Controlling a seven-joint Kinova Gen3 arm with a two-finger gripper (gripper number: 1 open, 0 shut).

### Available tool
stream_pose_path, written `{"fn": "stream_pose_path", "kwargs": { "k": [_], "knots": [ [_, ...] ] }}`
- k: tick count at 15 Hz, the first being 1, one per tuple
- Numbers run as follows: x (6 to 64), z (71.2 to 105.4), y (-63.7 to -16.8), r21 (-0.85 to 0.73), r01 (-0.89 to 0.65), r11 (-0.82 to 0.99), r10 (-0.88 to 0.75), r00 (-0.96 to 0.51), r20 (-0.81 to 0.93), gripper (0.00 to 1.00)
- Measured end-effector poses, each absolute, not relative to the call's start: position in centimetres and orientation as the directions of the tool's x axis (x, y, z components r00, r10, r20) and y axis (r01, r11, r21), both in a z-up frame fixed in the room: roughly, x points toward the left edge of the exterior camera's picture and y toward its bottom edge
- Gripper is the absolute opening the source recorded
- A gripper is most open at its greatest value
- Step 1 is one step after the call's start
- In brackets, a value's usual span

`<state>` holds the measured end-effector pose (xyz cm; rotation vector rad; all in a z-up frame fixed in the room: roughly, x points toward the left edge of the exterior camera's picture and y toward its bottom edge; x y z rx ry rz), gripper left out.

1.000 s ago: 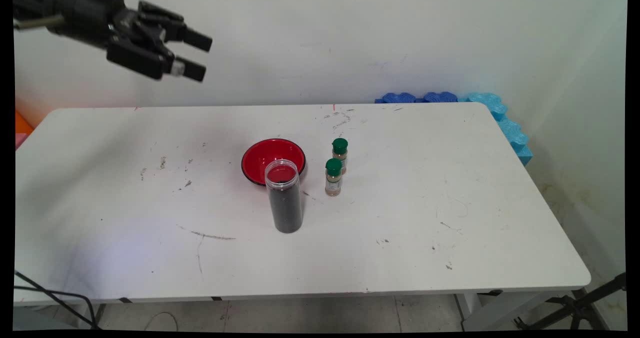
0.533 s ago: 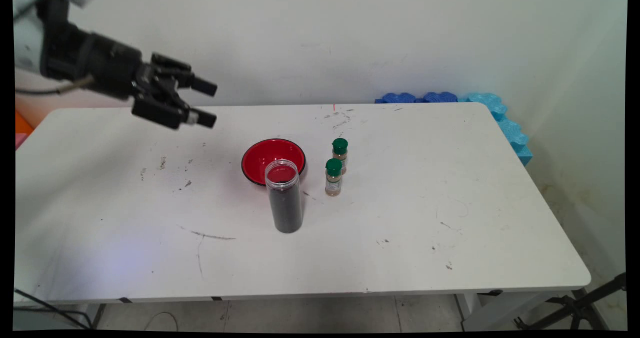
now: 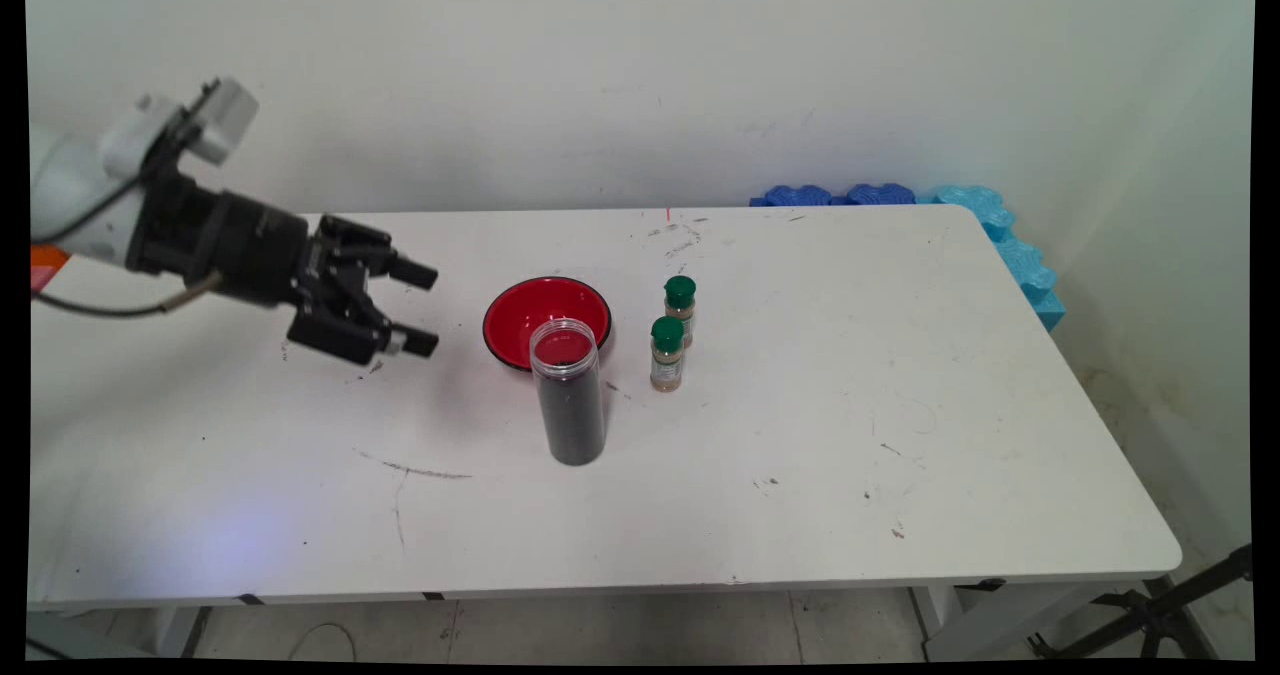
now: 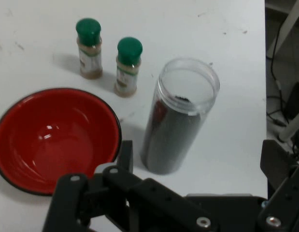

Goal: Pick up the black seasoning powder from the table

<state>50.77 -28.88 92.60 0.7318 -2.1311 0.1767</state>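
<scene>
Black and two-fingered, the gripper (image 3: pixel 420 307) is seen well above the left half of the white table (image 3: pixel 800 455), pointing toward the picture's right, with its jaws spread wide and nothing held between them. A red bowl (image 3: pixel 546 319) with a dark rim is placed near the table's middle, a short way to the right of the fingertips and apart from them. Just in front of the bowl, a tall clear jar (image 3: pixel 568 391) is stood upright, without a lid and filled most of the way with a dark substance; whether jar and bowl touch cannot be told. To the right of the bowl, two small spice bottles with green caps are set upright, one (image 3: pixel 679 308) farther back and one (image 3: pixel 667 353) nearer, close together. In the hand view, the bowl (image 4: pixel 55 137) is shown on the left, the jar (image 4: pixel 180 116) near the centre between the spread fingers (image 4: pixel 125 155), and the two bottles (image 4: pixel 89 47) (image 4: pixel 128 66) beyond them. Blue foam pieces (image 3: pixel 1000 235) are seen past the table's far right corner, against the wall.
</scene>
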Motion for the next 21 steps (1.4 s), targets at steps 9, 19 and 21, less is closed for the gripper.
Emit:
{"fn": "stream_pose_path", "kwargs": {
  "k": [9, 19, 21],
  "knots": [
    [48.8, 86.2, -28.1, 0.118, -0.548, 0.828, -0.411, -0.451, 0.793, 1.0],
    [44.5, 82.5, -29.5, 0.094, -0.547, 0.832, -0.362, -0.406, 0.839, 1.0],
    [44.0, 82.1, -29.7, 0.087, -0.543, 0.835, -0.354, -0.41, 0.841, 1.0]
  ]
}}
